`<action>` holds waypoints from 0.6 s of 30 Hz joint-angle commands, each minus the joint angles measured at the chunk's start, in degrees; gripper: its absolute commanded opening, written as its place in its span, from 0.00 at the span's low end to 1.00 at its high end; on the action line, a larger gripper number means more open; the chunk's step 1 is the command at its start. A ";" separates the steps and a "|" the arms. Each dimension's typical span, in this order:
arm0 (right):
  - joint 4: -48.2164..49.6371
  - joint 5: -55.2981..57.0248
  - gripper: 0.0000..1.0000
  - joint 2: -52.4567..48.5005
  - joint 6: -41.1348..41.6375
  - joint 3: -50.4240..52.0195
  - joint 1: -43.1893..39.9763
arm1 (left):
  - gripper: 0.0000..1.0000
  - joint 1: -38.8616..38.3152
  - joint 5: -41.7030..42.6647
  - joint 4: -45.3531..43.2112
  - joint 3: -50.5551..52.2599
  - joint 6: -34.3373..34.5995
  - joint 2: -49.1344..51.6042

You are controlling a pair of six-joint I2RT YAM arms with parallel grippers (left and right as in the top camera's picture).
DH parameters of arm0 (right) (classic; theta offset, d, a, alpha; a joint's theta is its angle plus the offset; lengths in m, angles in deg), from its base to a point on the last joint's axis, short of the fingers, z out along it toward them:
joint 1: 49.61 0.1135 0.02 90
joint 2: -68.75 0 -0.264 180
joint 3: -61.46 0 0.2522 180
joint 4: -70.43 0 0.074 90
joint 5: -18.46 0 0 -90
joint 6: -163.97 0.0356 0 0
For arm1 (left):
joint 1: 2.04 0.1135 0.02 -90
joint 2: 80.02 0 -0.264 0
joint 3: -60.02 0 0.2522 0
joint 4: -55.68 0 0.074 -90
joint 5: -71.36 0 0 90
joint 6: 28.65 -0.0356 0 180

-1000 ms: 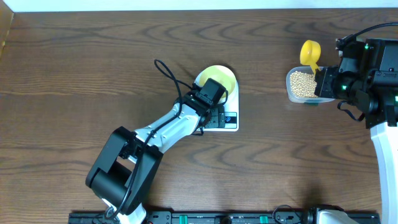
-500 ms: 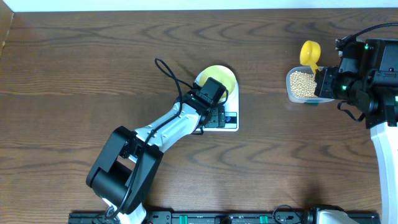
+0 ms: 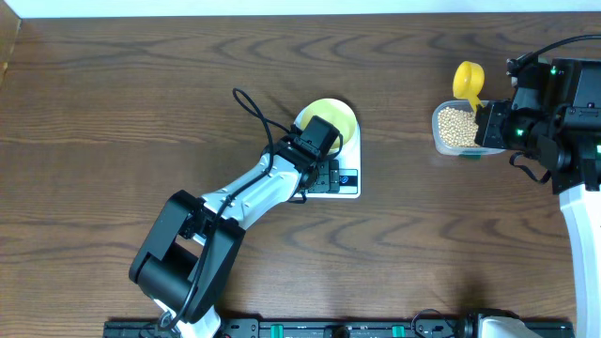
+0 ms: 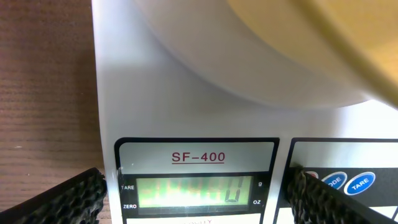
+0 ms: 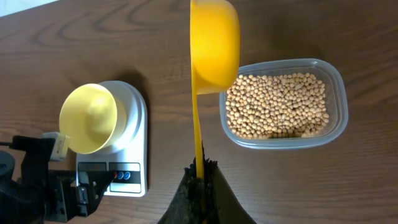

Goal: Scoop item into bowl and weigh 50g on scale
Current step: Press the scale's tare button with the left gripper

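Note:
The white scale [image 3: 350, 184] holds the pale yellow bowl [image 3: 340, 115], which looks empty in the right wrist view [image 5: 90, 118]. My left gripper [image 3: 324, 172] hovers open over the scale's front edge. Its two fingertips [image 4: 69, 199] flank the display [image 4: 194, 190], which reads 0. Beige beans [image 5: 277, 106] fill a clear tub [image 3: 438, 141] at the right. My right gripper [image 5: 200, 169] is shut on the handle of a bright yellow scoop [image 5: 214, 43]. The scoop's cup sits tilted above the tub's left edge with no beans visible in it.
Dark wood table [image 3: 113, 113] all around. A black cable [image 3: 254, 108] loops up from the left arm beside the scale. The right arm's black housing [image 3: 554, 113] stands right of the tub. A black rail [image 3: 310, 329] runs along the front edge.

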 commanded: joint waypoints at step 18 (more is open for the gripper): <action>-0.66 0.31 0.01 0.31 -1.44 -0.66 -0.07 | 0.96 0.02 0.04 1.46 -1.25 -0.98 -3.85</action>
